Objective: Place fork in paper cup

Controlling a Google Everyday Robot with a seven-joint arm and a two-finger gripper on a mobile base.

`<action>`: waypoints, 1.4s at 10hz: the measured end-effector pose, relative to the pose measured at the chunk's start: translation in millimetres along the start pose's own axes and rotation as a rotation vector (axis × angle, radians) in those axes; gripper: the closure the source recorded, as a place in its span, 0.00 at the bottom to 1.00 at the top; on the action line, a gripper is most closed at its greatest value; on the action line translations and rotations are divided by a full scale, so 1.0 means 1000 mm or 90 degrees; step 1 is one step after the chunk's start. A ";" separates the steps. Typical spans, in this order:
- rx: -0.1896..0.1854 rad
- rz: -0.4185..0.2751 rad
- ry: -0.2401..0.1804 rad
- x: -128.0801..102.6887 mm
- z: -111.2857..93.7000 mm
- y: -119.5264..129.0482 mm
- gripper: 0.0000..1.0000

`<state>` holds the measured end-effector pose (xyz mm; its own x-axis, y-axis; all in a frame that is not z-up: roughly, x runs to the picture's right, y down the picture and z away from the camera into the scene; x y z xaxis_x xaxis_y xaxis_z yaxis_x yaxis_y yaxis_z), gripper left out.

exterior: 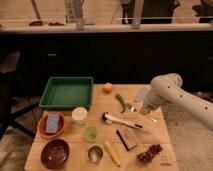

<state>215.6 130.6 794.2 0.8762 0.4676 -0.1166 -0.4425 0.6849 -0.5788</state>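
Observation:
The silver fork (132, 107) is held above the wooden table (160, 135) right of centre, tines to the left, its thin handle running right toward the front. My gripper (144, 110) hangs from the white arm (167, 86) and holds the fork by its middle, hiding part of the handle. The white paper cup (79, 115) stands upright left of centre, in front of the green tray, well left of the gripper.
Between the fork and the cup lie a white-handled brush (121, 120) and a green pepper (120, 101). Also on the table are a green tray (66, 92), an orange (107, 88), a small green cup (90, 133), a metal cup (95, 153), a yellow stick (112, 152), grapes (150, 152), a dark bowl (55, 153) and an orange plate (51, 124).

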 end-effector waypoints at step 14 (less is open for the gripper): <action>0.013 -0.191 0.022 -0.121 0.022 0.013 1.00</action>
<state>99.2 95.2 818.2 0.9744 0.2228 0.0297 -0.1655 0.8009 -0.5754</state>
